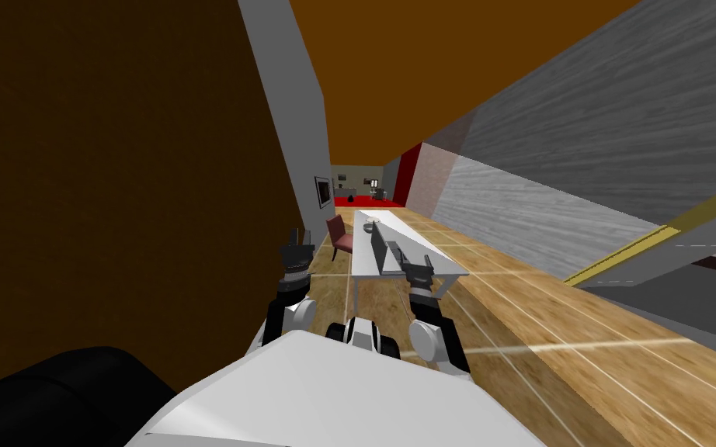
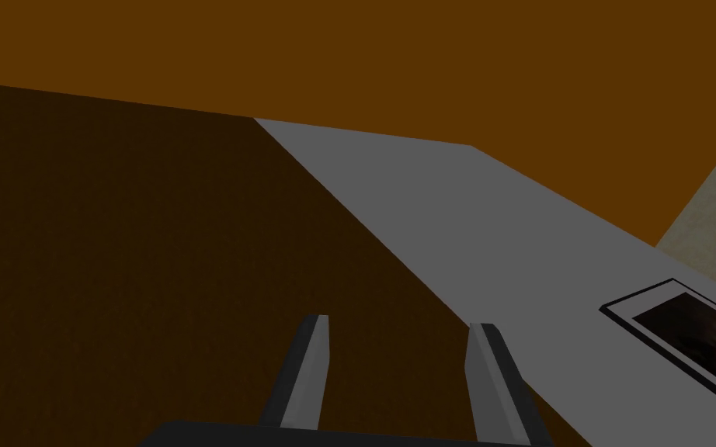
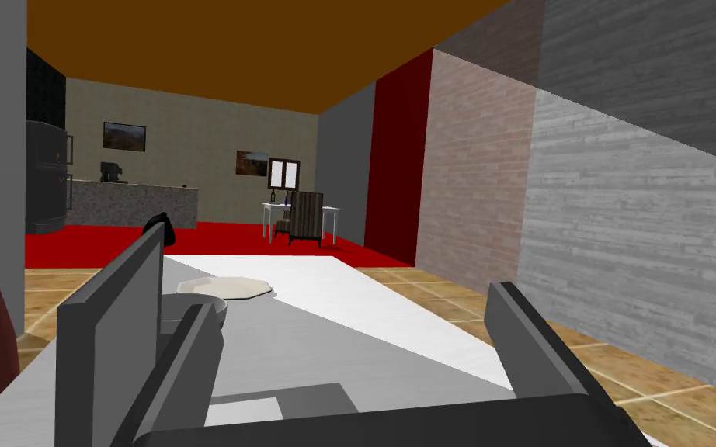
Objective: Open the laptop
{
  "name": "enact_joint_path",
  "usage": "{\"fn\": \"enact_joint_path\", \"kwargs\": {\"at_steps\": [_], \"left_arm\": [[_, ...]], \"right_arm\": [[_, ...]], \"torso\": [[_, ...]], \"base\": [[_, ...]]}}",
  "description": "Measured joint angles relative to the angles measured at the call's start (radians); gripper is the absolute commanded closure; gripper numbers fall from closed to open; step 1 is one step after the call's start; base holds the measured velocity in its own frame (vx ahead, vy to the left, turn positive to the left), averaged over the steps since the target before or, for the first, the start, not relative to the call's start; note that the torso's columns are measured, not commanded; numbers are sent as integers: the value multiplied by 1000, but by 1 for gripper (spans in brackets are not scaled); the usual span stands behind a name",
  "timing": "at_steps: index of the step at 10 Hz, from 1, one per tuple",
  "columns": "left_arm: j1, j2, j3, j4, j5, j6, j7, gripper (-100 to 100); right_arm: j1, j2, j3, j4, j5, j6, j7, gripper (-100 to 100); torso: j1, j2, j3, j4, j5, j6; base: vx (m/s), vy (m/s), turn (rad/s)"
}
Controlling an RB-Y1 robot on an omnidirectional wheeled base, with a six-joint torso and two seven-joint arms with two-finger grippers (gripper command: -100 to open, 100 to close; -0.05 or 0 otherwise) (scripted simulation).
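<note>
The laptop point(image 3: 108, 334) (lid raised) stands just beside the right hand point(image 3: 352, 303).

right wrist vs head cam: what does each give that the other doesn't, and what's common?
Right wrist, close detail: right gripper open, one finger beside the laptop's raised lid; a bowl and a flat pale plate past the laptop; a counter on the far red floor.
Head, layout: left gripper raised at the left, away from the table; a black shape at lower left.
Shared: white table, laptop with lid up, red chair beside the table, right gripper at the table's near end.
</note>
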Motion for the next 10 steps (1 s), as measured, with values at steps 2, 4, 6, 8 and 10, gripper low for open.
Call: {"fn": "enact_joint_path", "kwargs": {"at_steps": [2,4,6,8,10], "left_arm": [[0,0,0,0,0,0,0,0],[0,0,0,0,0,0,0,0],[0,0,0,0,0,0,0,0],[0,0,0,0,0,0,0,0],[0,0,0,0,0,0,0,0]], "right_arm": [[-17,5,25,42,-43,-4,-52,-100],[-31,14,44,73,-98,7,-107,-100],[-35,21,70,99,-129,5,-150,-100],[-58,27,96,151,-187,4,-213,-100],[-61,37,111,164,-222,16,-252,-100]], "torso": [[0,0,0,0,0,0],[0,0,0,0,0,0],[0,0,0,0,0,0],[-1,0,0,0,0,0],[0,0,0,0,0,0]], "base": [[12,-17,32],[11,-20,63],[12,-17,64],[10,-26,51],[8,-18,55]]}}
